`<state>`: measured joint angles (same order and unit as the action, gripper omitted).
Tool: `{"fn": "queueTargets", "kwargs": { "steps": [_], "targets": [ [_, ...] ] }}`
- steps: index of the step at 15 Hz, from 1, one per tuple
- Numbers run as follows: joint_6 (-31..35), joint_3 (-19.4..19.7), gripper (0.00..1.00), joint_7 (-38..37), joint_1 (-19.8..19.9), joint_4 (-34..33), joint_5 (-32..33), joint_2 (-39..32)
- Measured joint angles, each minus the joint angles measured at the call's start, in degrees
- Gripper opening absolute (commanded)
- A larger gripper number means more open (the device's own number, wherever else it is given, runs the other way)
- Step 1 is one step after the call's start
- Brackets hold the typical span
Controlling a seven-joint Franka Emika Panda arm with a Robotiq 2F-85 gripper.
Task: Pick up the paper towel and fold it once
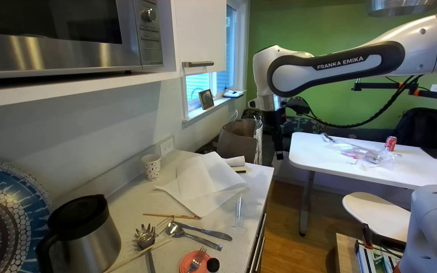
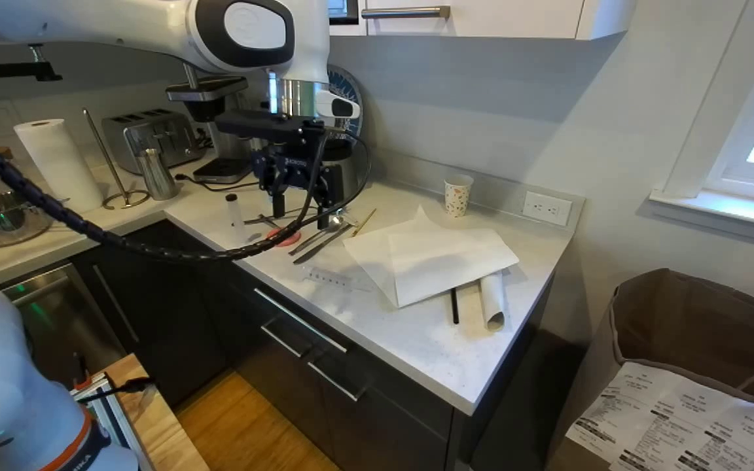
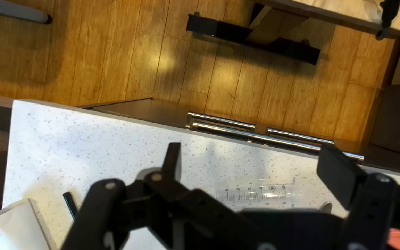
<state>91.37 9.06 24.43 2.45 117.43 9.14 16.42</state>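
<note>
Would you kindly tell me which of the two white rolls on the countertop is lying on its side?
The hollow white roll beside the white paper: it lies with its open end showing, whereas the other roll stands upright near the toaster.

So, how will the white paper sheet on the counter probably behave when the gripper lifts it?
The white sheet will probably be floppy: it lies in loose, overlapping layers. Its thin edges suggest little weight for its size. Lifted by one corner, its broad layers may sag or open.
</note>
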Motion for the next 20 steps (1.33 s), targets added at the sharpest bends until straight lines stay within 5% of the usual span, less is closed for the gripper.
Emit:
{"fn": "queueTargets", "kwargs": {
  "steps": [8, 14, 20],
  "targets": [
    [1.92, -2.52, 1.0, -6.56, -0.28, -1.85, -1.67, -3.66],
    [12.79, -3.41, 1.0, -22.22, 0.31, -3.63, -5.65, -11.64],
    [22.38, -3.07, 1.0, -27.26, 1.51, -6.62, -9.18, -20.4]
  ]
}}
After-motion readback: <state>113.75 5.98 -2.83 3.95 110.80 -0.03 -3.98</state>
